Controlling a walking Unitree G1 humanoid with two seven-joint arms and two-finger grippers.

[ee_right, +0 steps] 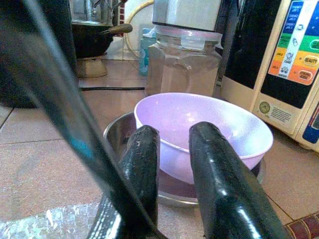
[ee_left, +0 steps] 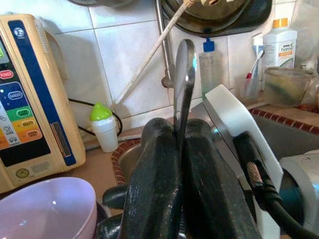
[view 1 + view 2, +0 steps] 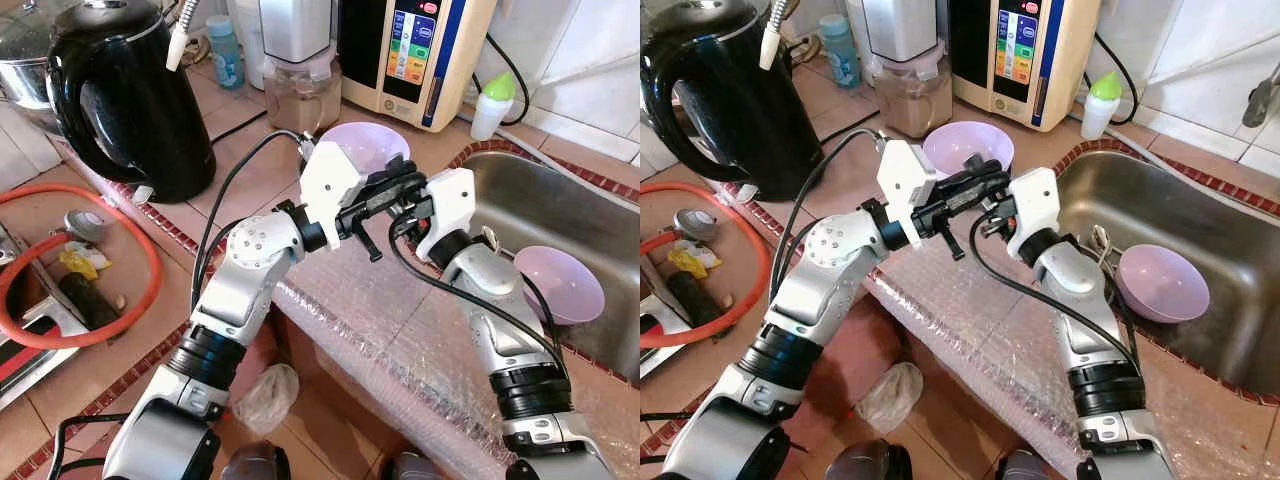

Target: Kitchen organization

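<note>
My left gripper (image 3: 392,188) reaches across the counter, shut on a slim metal utensil (image 2: 184,84) whose handle stands up between its black fingers (image 2: 154,184). Close beside it, my right gripper (image 3: 405,216) points at a purple bowl (image 1: 199,119) that rests on a steel plate (image 1: 117,132) on the counter. The right gripper's fingers (image 1: 142,164) stand open just short of the bowl, with nothing between them. A dark blurred bar crosses the right wrist view. A second purple bowl (image 3: 560,283) lies in the steel sink (image 3: 545,195).
A black kettle (image 3: 125,95) stands at the back left, a glass jar (image 3: 300,90) and a water machine (image 3: 415,50) behind the bowl. A green-capped bottle (image 3: 493,105) sits by the sink. Bubble wrap (image 3: 380,320) covers the counter edge; an orange hose (image 3: 90,335) loops at the left.
</note>
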